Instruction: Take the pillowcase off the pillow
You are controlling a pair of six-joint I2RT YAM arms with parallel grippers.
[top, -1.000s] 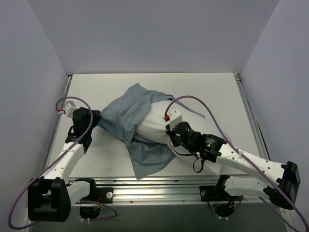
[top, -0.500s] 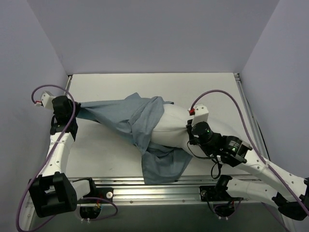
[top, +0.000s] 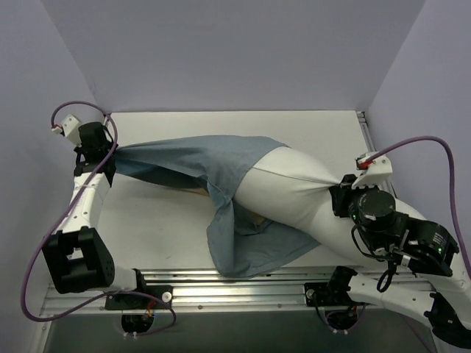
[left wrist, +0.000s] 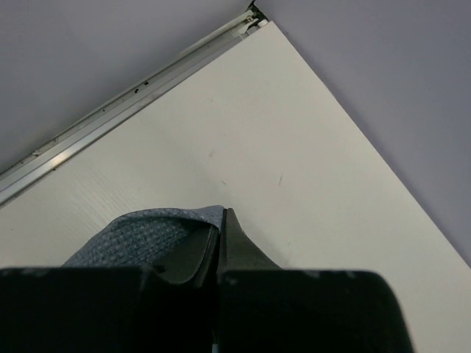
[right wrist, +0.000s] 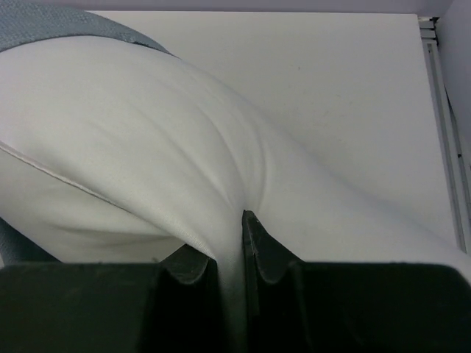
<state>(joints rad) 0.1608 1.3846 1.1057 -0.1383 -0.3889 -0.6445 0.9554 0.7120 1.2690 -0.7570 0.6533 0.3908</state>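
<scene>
The slate-blue pillowcase [top: 199, 163] is stretched taut toward the far left corner, where my left gripper [top: 112, 153] is shut on its end; a fold of that fabric [left wrist: 140, 235] shows pinched between the jaws. A loose flap of it lies toward the near edge. The plain white pillow [top: 291, 193] sticks out of the case to the right, more than half of it bare. My right gripper [top: 340, 187] is shut on the middle of the pillow's bare part, with white fabric [right wrist: 184, 147] bunched between the jaws. Its left end is still inside the case.
The white table [top: 324, 136] is walled by lilac panels on three sides. A metal rail [top: 243, 283] with the arm bases runs along the near edge. Another rail [left wrist: 132, 95] follows the left wall close to my left gripper.
My left gripper has pulled the pillowcase to the far left corner and my right gripper has dragged the pillow right. Much more white pillow is bare now.
</scene>
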